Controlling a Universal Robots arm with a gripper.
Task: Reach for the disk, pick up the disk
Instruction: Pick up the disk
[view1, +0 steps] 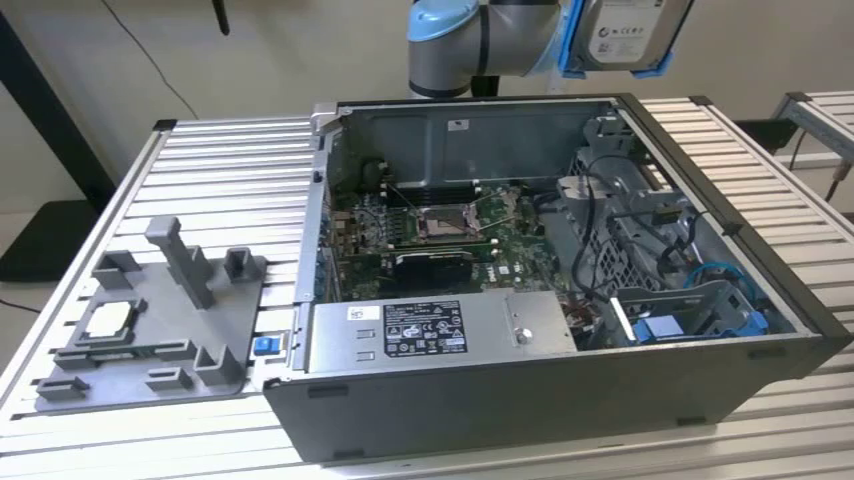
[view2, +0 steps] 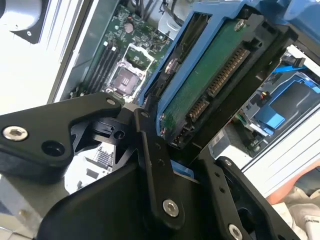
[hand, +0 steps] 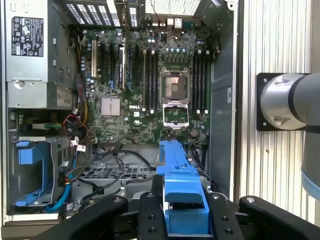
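Observation:
The disk (view1: 627, 35), silver-grey with a white label and a bright blue bracket, hangs in the air above the far right corner of the open computer case (view1: 534, 390). My gripper (hand: 185, 212) is shut on the disk, its black fingers (hand: 149, 215) clamping either side of the blue bracket (hand: 180, 175). In the second wrist view the disk's green circuit side and connector end (view2: 210, 90) point down between the fingers (view2: 150, 150) of my gripper (view2: 175, 150). The arm's grey and blue joint (view1: 454, 40) sits beside the disk.
Below lies the motherboard (hand: 150, 90) with its CPU socket (hand: 175, 82). The power supply (view1: 441, 330) is at the case's near side, and a drive bay with a blue bracket (view1: 694, 315) and cables at the exterior view's right. A grey fixture (view1: 147, 320) holding a small chip stands on the slatted table (view1: 227, 170).

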